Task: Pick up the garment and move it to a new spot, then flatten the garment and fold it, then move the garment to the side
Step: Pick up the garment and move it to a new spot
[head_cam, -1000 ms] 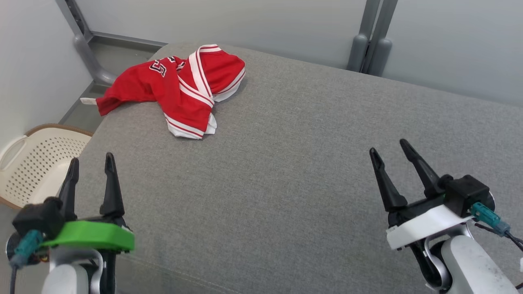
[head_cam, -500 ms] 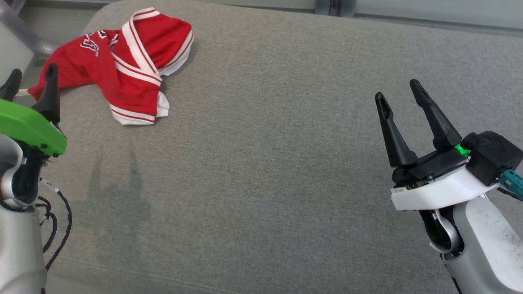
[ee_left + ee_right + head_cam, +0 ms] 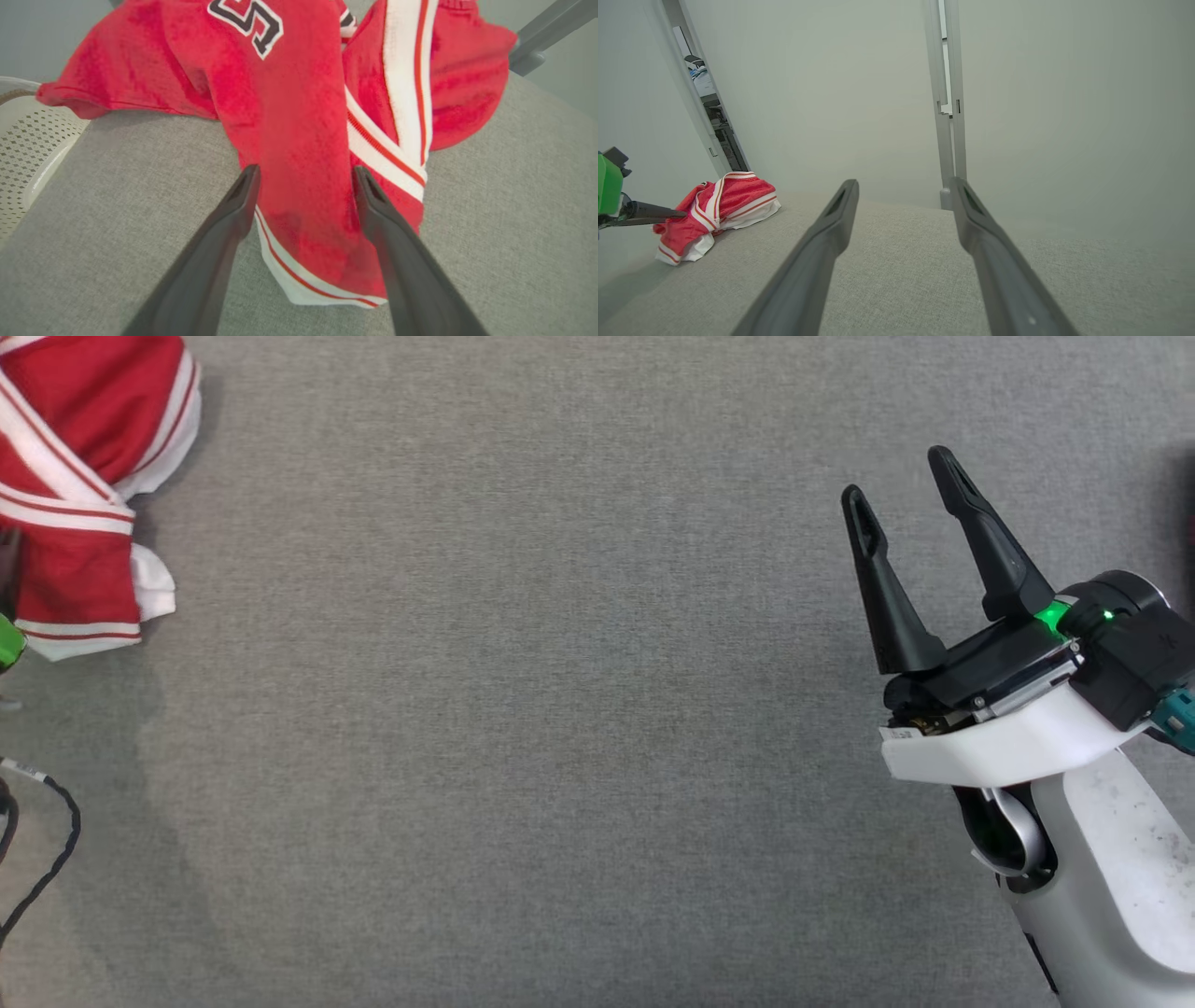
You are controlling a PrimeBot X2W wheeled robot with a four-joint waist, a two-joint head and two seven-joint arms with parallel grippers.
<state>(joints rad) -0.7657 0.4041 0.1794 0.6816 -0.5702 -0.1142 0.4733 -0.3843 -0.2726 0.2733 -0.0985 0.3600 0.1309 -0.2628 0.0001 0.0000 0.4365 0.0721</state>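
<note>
Grey padded surface [image 3: 560,709], and we're at square one: the garment [image 3: 299,116] lies crumpled at its far left corner, our left gripper [image 3: 306,171] poised over the hem, jaws spread wide, nothing pinched, our right gripper [image 3: 894,474] equally splayed and empty, well apart. Head view crops most of it, and folds hide part of the lettering.

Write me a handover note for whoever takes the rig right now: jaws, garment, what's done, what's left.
Left gripper: jaws open, poised astride a red fold of the garment, no grip yet.
Right gripper: jaws open, empty, over bare grey cushion.
Garment: crumpled at the cushion's left end, near the white basket.
Done: nothing lifted.
Left: pick up, move, flatten, fold, set aside.
</note>
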